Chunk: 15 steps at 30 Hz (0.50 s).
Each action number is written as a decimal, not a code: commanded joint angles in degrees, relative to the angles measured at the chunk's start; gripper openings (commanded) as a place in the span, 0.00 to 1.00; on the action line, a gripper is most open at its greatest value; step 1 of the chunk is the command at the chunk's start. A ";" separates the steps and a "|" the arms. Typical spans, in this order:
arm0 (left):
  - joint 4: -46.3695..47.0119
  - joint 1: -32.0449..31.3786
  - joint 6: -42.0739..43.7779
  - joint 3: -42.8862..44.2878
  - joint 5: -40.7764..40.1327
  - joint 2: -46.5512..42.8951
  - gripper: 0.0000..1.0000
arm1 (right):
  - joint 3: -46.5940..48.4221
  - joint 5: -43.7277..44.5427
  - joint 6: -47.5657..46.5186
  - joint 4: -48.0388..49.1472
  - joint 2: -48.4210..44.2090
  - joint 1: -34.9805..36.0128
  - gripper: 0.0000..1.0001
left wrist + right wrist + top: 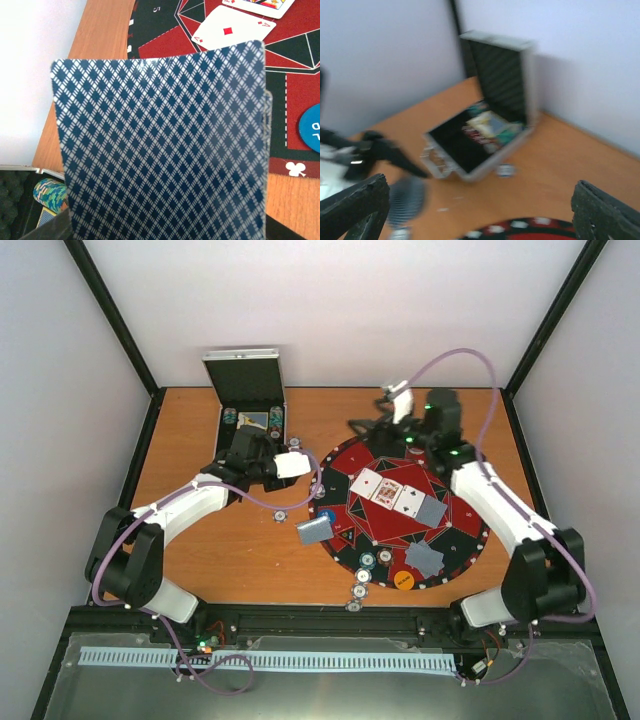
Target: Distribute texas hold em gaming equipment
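while the blue-backed cards [165, 145] sit pinched in the left gripper [308, 518] just at the left rim of the round mat [457, 545], three face-up cards [386, 491] lie in a row at the mat's middle. the right gripper [480, 217] hangs spread wide and empty over the mat's far edge, facing the open case [490, 135].

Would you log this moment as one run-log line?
left gripper: holding card | right gripper: open, empty | mat: three face-up cards | case: open
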 commanded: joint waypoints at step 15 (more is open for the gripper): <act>2.94 0.43 0.46 2.28 0.70 -0.11 0.53 | 11.91 -17.93 13.60 -10.97 22.27 11.94 0.85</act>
